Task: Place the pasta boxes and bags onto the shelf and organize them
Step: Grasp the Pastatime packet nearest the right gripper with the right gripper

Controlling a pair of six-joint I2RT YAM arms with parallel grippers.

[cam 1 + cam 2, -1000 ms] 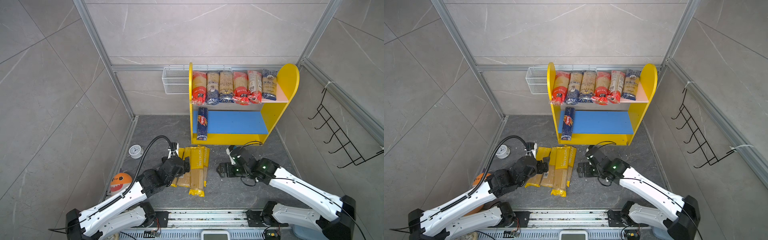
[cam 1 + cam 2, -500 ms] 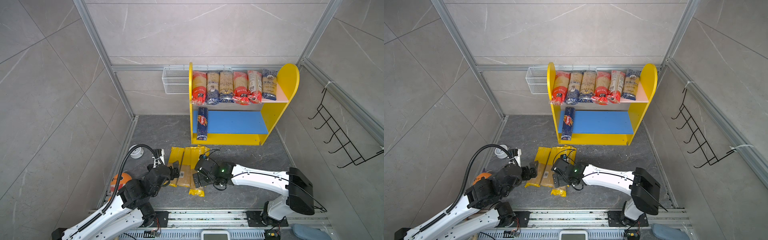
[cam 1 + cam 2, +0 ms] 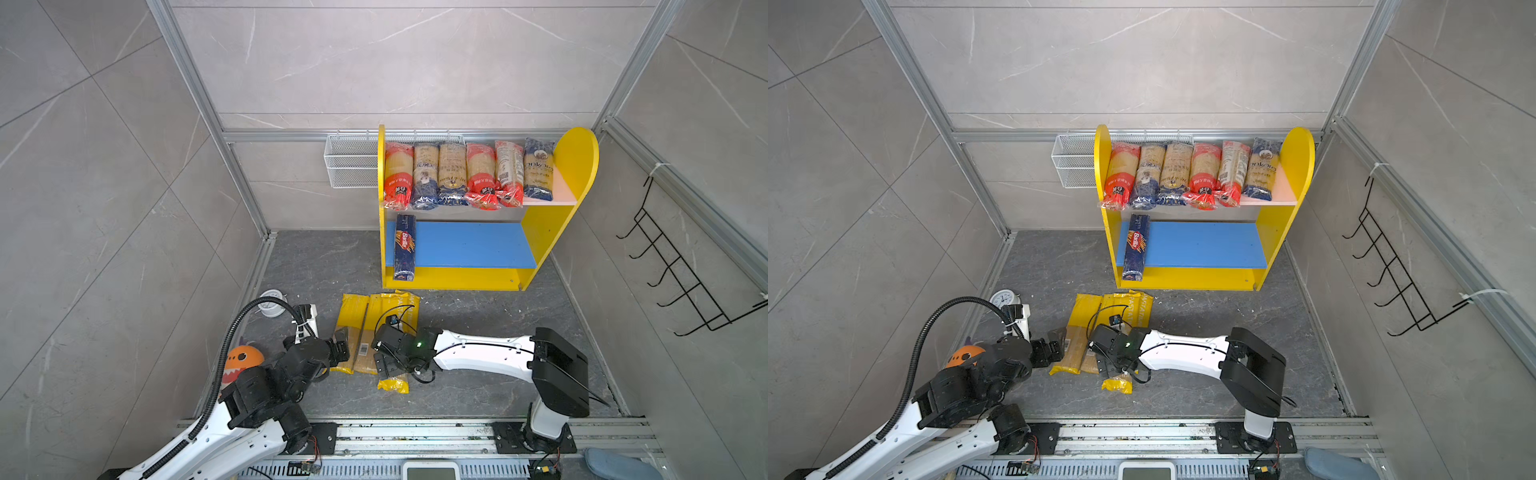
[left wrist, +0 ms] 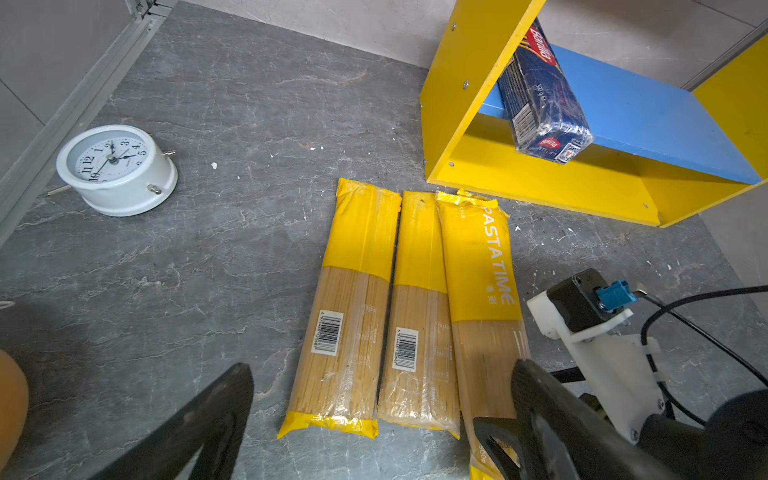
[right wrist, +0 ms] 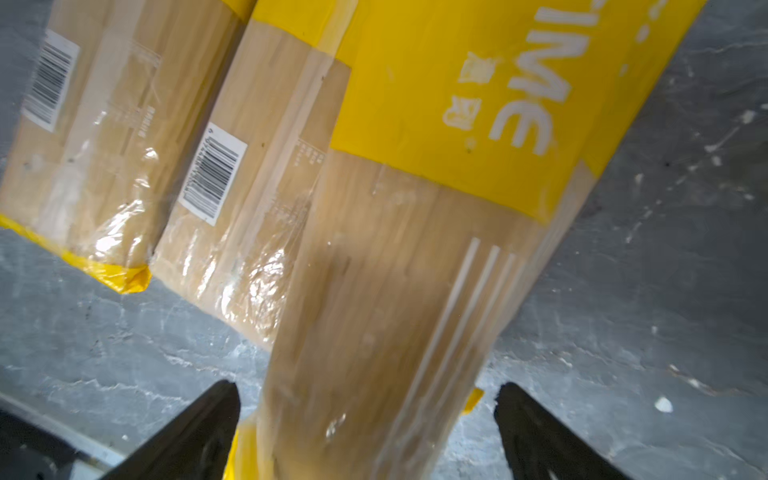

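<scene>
Four yellow-ended spaghetti packs lie on the grey floor in front of the shelf point(image 3: 577, 166): a left pack point(image 4: 353, 307), a middle pack point(image 4: 419, 307) and a right pack point(image 4: 482, 266) printed PASTA TIME, with a fourth pack partly under it. My right gripper point(image 5: 366, 388) is open and straddles the near part of that right pack point(image 5: 395, 291), a finger on each side; both top views show it point(image 3: 384, 365) point(image 3: 1104, 365) reached across the middle. My left gripper point(image 4: 382, 370) point(image 3: 340, 353) is open and holds nothing, well above the floor, to the left of the packs. Several packs point(image 3: 453, 174) lie on the pink upper board, and a Barilla box point(image 3: 405, 245) on the blue board.
A white alarm clock point(image 4: 116, 170) stands on the floor left of the packs, with an orange toy point(image 3: 243, 361) near the left arm. A white wire basket point(image 3: 351, 162) hangs on the back wall and a black hook rack point(image 3: 681, 274) on the right wall.
My right arm has swung left across the floor, and its gripper now sits over the right pack. My left arm has drawn back to the left, away from the packs.
</scene>
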